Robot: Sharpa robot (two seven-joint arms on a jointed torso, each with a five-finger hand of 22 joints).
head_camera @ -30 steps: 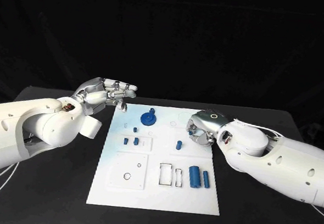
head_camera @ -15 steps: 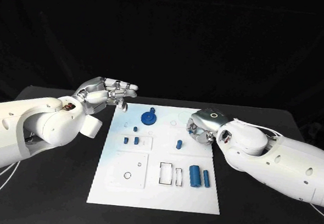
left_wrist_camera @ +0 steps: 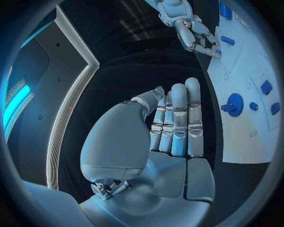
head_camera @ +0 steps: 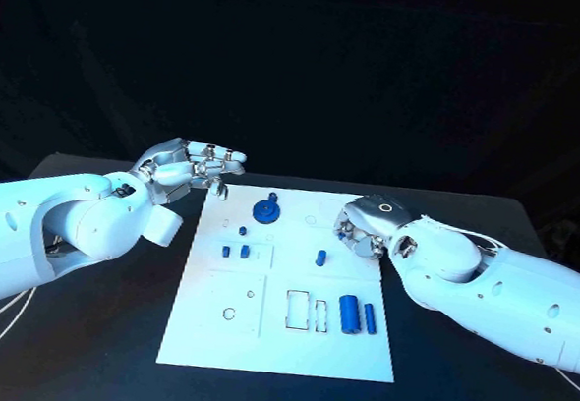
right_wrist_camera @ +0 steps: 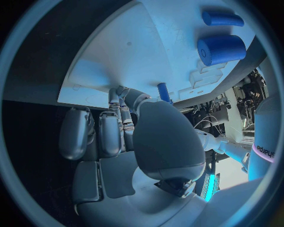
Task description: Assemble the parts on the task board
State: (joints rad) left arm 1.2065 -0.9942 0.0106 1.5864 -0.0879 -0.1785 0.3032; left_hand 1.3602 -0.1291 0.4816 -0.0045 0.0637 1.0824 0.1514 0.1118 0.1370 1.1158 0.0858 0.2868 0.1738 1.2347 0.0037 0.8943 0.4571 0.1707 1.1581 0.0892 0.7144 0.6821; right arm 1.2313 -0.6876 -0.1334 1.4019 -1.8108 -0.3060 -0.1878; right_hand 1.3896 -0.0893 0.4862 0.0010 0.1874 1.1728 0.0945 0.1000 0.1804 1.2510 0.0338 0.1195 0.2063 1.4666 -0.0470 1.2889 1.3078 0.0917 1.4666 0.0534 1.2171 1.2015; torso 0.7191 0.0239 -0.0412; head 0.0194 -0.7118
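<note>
The white task board (head_camera: 280, 338) lies in the middle of the table. On it are a blue round gear-like part (head_camera: 269, 212), several small blue pieces (head_camera: 235, 250), an upright blue peg (head_camera: 321, 258), and a thick blue cylinder (head_camera: 349, 314) beside a thinner one (head_camera: 369, 317). My left hand (head_camera: 194, 164) hovers off the board's far left corner; its fingers (left_wrist_camera: 177, 118) are straight and it holds nothing. My right hand (head_camera: 360, 231) sits over the board's far right edge with its fingers (right_wrist_camera: 112, 127) curled down near the board (right_wrist_camera: 136, 52). The peg (right_wrist_camera: 164, 92) stands just left of them, apart.
Black table (head_camera: 88, 334) surrounds the board on all sides. Empty rectangular and round slots (head_camera: 304, 310) mark the board's near half. My white forearms flank the board left and right. The gear (left_wrist_camera: 235, 104) and my right hand (left_wrist_camera: 189, 28) also appear in the left wrist view.
</note>
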